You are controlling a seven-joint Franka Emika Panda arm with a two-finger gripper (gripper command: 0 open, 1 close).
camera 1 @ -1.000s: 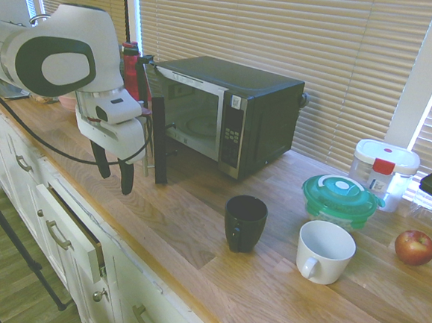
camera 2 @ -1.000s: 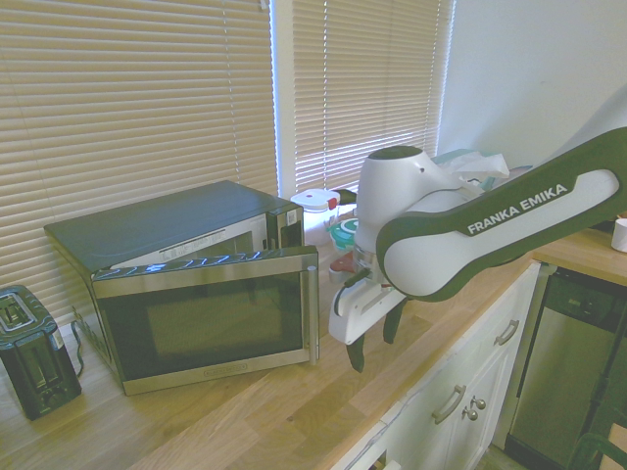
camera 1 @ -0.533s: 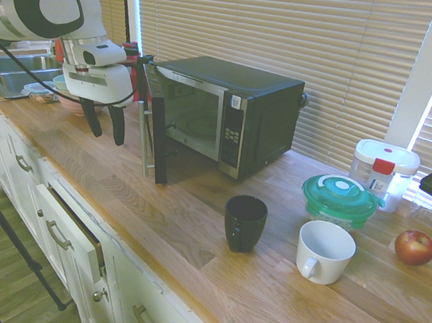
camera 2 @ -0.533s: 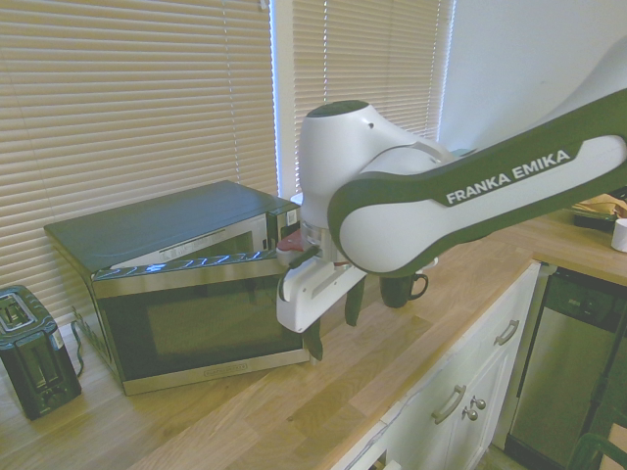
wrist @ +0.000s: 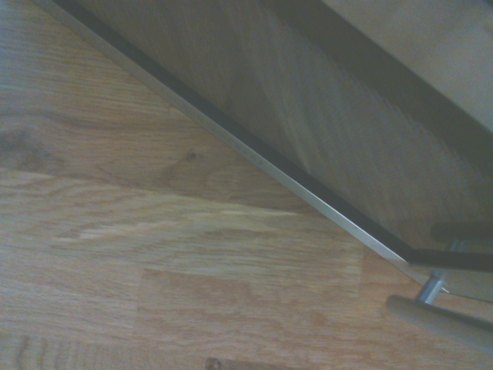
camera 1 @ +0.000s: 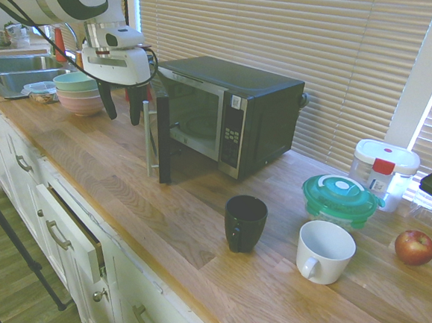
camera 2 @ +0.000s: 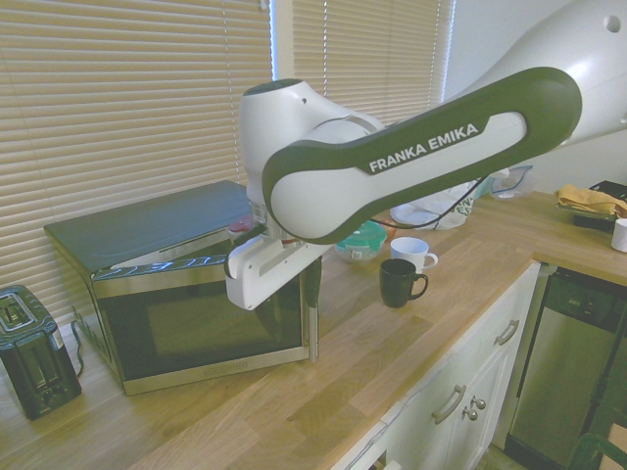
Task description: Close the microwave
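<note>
The black microwave (camera 1: 239, 107) stands on the wooden counter with its glass door (camera 1: 159, 136) swung out towards the counter's front. From the other side the door (camera 2: 201, 318) shows ajar, its silver handle (camera 2: 312, 323) at the free edge. My gripper (camera 1: 121, 111) hangs open just outside the door's outer face, in its lower half and close to the handle side, with nothing between the fingers (camera 1: 136, 109). Whether it touches the door I cannot tell. The wrist view shows the door's lower edge (wrist: 308, 189) over the wood and the handle (wrist: 443, 322).
In front of the microwave stand a black mug (camera 1: 244, 222) and a white mug (camera 1: 324, 250). Behind them are a green lidded container (camera 1: 339, 198), a white container (camera 1: 383, 172) and an apple (camera 1: 414, 246). Stacked bowls (camera 1: 79, 93) and a sink (camera 1: 17, 69) lie left. A toaster (camera 2: 34, 362) stands beside the microwave.
My gripper has risen from near the counter's front edge and moved back to the door's outer face. The door stands at the same angle.
</note>
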